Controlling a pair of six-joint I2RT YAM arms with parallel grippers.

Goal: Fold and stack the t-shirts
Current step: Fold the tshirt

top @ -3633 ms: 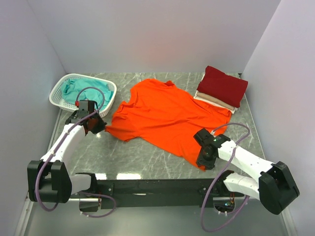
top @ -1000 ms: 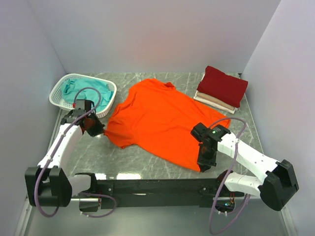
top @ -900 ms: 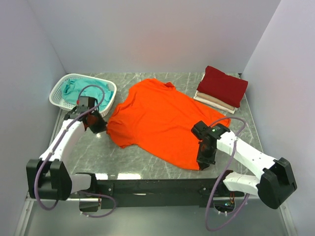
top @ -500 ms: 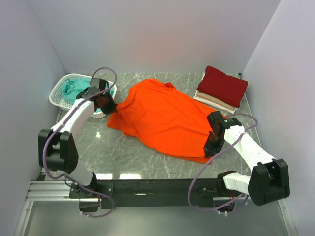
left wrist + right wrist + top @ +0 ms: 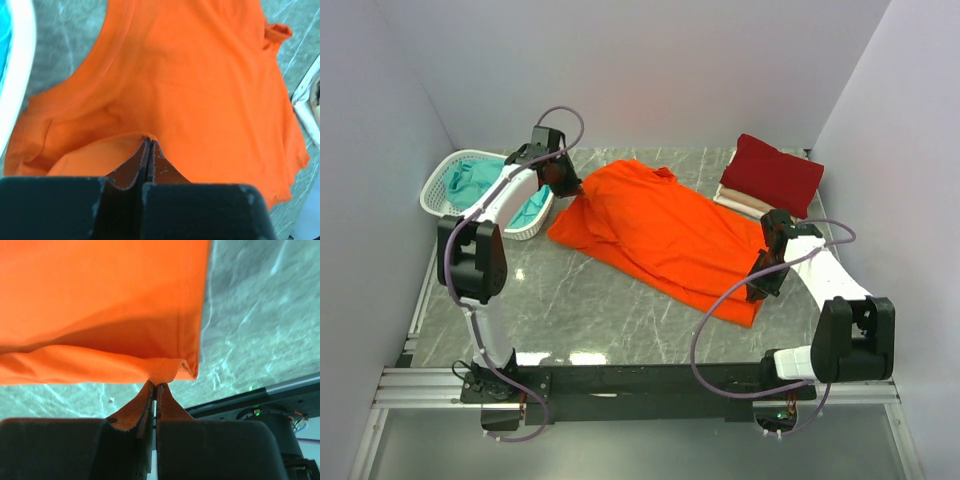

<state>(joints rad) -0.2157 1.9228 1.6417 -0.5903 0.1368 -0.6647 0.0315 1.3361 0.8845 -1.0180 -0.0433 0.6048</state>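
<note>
as the orange shirt (image 5: 660,235) on the desk (image 5: 600,310) is soft and limp, i pinch its edges: left claw (image 5: 565,185) clenched on the sleeve side, right claw (image 5: 758,291) on the hem corner.

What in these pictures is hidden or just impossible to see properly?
Cream-white t-shirt: top view, the dark red t-shirt lies on it; only an edge shows.
Teal t-shirt: top view, the left arm and the basket wall cover part; left wrist view cuts it off at the edge.
Orange t-shirt, lower layer: every view, its own folded-over cloth covers it.
</note>
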